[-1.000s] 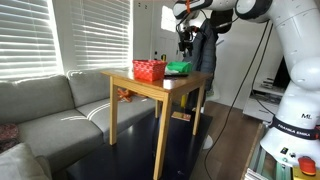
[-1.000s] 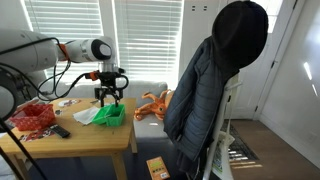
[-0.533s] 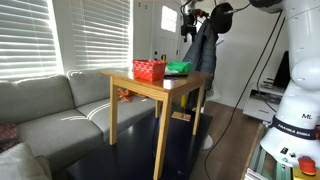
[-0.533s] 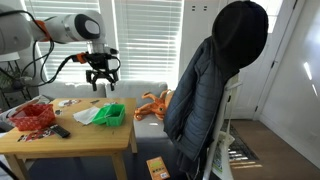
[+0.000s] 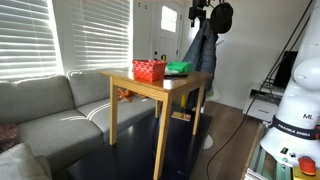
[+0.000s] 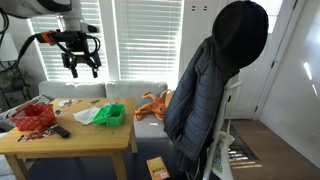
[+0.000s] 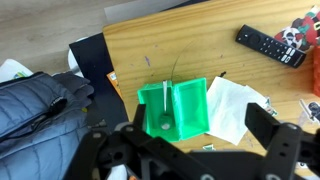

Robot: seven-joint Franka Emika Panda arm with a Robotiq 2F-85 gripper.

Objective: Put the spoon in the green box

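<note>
The green box (image 7: 175, 107) stands on the wooden table (image 7: 190, 50); it also shows in both exterior views (image 6: 110, 115) (image 5: 178, 68). A pale spoon (image 7: 164, 108) lies inside its left compartment, bowl toward the near end. My gripper (image 6: 82, 66) hangs high above the table, well clear of the box, fingers spread and empty. In the wrist view its dark fingers (image 7: 190, 140) frame the box from above. In an exterior view the gripper (image 5: 200, 13) is near the top edge of the picture.
A red latticed basket (image 5: 149, 70) (image 6: 33, 117) sits at the table's other end. A black remote (image 7: 270, 46) and white paper (image 7: 232, 108) lie beside the box. A coat stand draped with a dark jacket (image 6: 215, 85) stands by the table. A grey sofa (image 5: 55, 110) is nearby.
My gripper has risen from just above the green box to high over the table and moved sideways, empty. The spoon stays in the box.
</note>
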